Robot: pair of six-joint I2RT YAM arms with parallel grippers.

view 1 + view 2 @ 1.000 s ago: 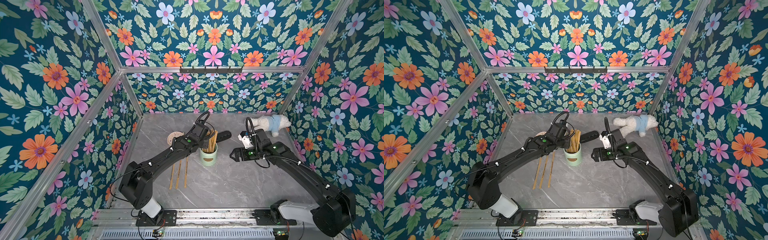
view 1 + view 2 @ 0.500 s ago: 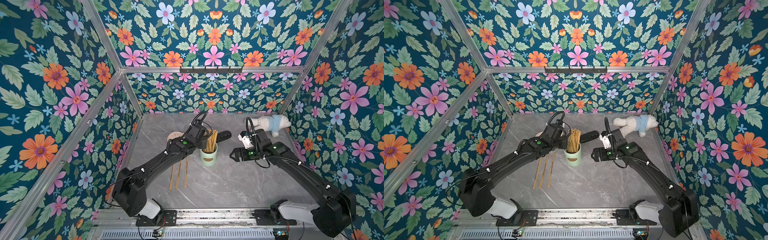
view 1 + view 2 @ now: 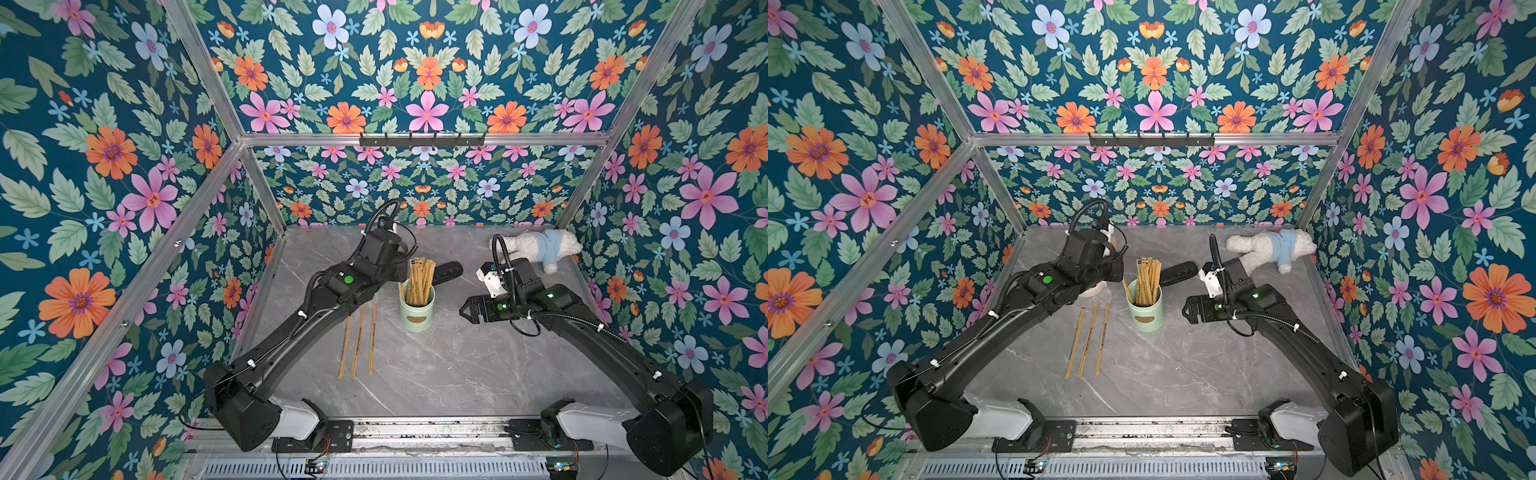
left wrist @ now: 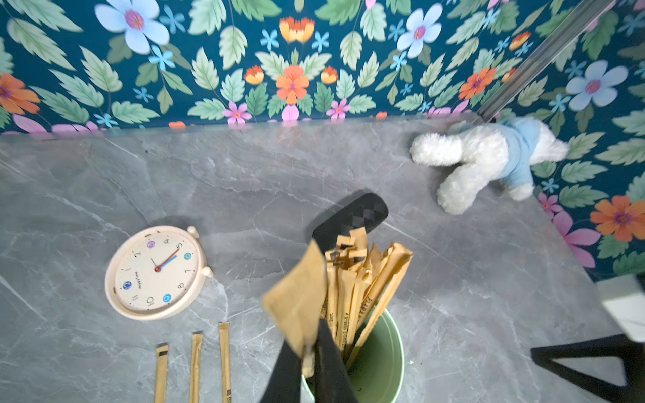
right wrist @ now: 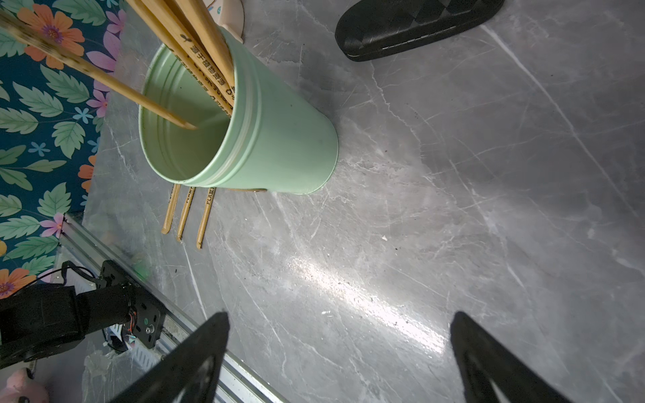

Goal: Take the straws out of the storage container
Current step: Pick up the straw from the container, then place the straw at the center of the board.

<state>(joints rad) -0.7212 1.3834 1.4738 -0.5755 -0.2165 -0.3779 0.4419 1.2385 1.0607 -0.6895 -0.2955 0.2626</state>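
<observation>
- My left tool (image 4: 307, 349) is pinched shut on one straw (image 4: 296, 300). Its bottom tip is just inside the storage container (image 3: 417, 311).
- The other straws (image 3: 419, 277) stand in there. Three loose straws (image 3: 358, 345) lie on the surface (image 3: 457, 374) beside it.
- My right tool (image 5: 340, 314) is wide open and empty.
- Next, I think I should lift the straw clear and lay it by those three.

Twin high overheads, two close wrist-views
</observation>
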